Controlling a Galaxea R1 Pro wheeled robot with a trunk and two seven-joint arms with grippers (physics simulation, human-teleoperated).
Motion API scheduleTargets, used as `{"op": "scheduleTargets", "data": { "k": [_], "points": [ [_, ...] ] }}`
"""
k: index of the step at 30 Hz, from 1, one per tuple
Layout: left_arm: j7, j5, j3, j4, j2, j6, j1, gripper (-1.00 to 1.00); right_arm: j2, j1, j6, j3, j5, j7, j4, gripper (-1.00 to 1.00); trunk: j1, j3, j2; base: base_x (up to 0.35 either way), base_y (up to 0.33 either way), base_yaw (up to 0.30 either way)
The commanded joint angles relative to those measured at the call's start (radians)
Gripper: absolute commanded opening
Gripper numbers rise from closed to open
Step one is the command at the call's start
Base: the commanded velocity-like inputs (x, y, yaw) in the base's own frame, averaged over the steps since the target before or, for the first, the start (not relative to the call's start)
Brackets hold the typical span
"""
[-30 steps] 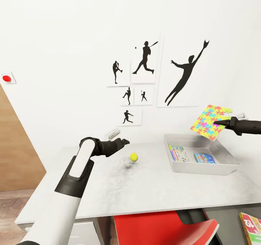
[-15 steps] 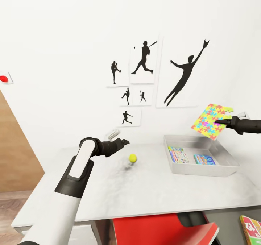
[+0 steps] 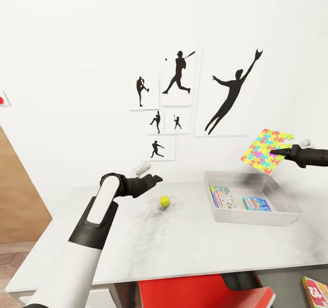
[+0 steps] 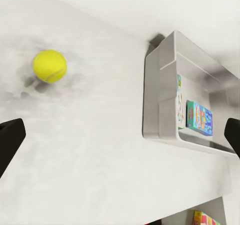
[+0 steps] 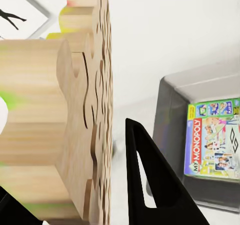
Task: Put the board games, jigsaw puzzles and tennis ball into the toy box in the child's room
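A jigsaw puzzle (image 3: 265,151) hangs tilted in the air above the far end of the toy box (image 3: 255,218), with my right gripper (image 3: 276,152) shut on its edge. In the right wrist view the puzzle's wooden edge (image 5: 80,115) lies against a black finger (image 5: 152,180). Two board games (image 3: 222,197) (image 3: 256,203) lie flat inside the toy box. The tennis ball (image 3: 164,202) rests on the table (image 3: 191,239), left of the box. My left gripper (image 3: 151,173) hovers open just left of and above the ball (image 4: 50,66), with nothing between its fingers.
A red chair (image 3: 205,290) stands under the table's near edge. Another colourful board game (image 3: 315,291) lies low at the right, below table height. The wall behind the table carries black silhouette pictures (image 3: 228,94). A wooden panel (image 3: 18,198) stands at the left.
The head view has shifted slightly, so the wall pictures and the table sit further left. Both arms hold their poses. The puzzle stays in the right gripper and the ball stays put.
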Motion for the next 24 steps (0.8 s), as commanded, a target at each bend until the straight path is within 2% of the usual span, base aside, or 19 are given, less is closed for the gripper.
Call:
{"op": "scheduleTargets", "data": {
  "k": [1,7,16,24],
  "points": [
    [0.01,0.01,0.0,-0.001,0.0,0.001,-0.001,1.0,0.002,-0.002,0.006,-0.005,0.011,0.009,-0.002,-1.0,0.001,-0.002,-0.002,0.008,-0.006,0.007],
    [0.011,0.011,0.0,-0.001,0.0,0.001,-0.002,1.0,0.004,-0.002,0.006,-0.005,0.011,0.01,-0.005,-1.0,0.001,-0.002,-0.002,0.005,-0.004,0.073],
    [0.011,0.01,0.0,-0.001,0.0,0.002,-0.002,1.0,0.003,-0.002,0.006,-0.005,0.011,0.011,-0.006,-1.0,0.001,0.001,-0.002,0.001,-0.001,0.161],
    [0.013,0.005,0.0,-0.001,0.0,0.005,-0.003,1.0,0.004,-0.002,0.006,-0.005,0.011,0.011,-0.006,-1.0,0.001,0.002,-0.002,0.006,-0.037,0.049]
  ]
}}
